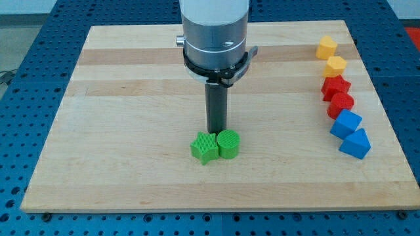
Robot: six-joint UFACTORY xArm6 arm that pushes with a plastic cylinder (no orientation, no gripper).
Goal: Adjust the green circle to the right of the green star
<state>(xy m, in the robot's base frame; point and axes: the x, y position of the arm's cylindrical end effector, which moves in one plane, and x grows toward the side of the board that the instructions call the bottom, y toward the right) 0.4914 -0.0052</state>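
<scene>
Resting on pale wooden board [131, 98], green circle [228, 144] touched green star [205, 147], on star's view-right side. My tip [216, 132] stood just above the pair toward view's top, bare rod, grasping nothing. Six blocks lined board's right edge: two yellow, two red, two blue. Blue perforated table [39, 39] surrounded board.

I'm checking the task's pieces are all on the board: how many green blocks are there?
2. The green star sits near the board's bottom centre, and the green circle touches it on the view's right. My tip stands just behind them. None seems hidden.
</scene>
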